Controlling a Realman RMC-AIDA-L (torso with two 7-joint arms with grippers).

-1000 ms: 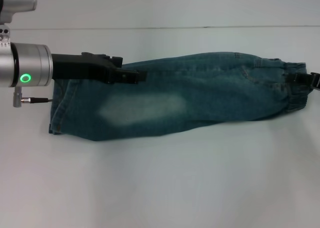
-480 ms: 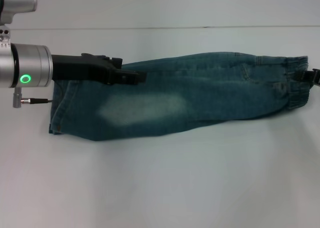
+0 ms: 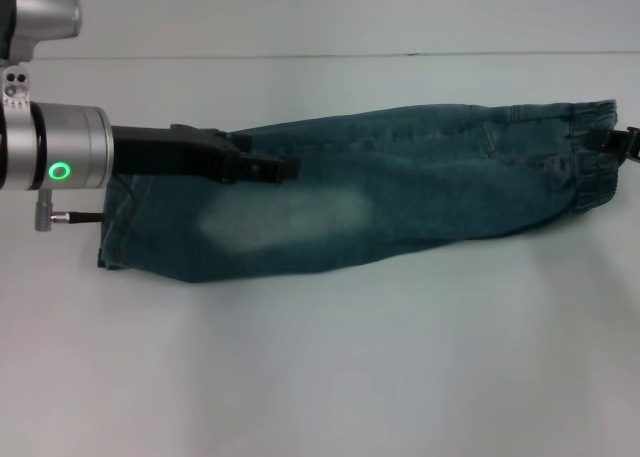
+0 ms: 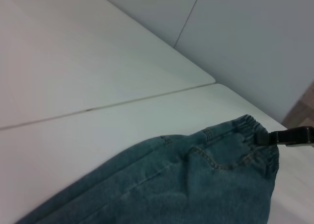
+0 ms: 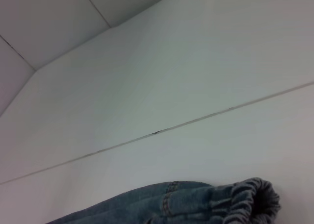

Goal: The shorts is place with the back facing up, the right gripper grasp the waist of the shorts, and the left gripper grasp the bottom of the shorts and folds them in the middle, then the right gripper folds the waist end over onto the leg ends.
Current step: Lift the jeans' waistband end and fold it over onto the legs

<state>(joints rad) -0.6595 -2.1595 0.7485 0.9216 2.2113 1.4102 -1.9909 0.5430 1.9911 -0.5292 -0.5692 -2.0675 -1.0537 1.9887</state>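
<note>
Head view: shorts [image 3: 380,192] already folded lengthwise, lying long across white table [image 3: 320,377]. My left gripper [image 3: 285,166] over leg end, wide open. My right gripper [image 3: 625,142] at waistband [image 4: 255,136], jaws closed on it. Next, I judge: right carries waist over onto leg ends.

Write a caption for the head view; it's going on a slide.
Denim shorts folded lengthwise on a white table, left gripper over the leg end, right gripper at the elastic waistband.
</note>
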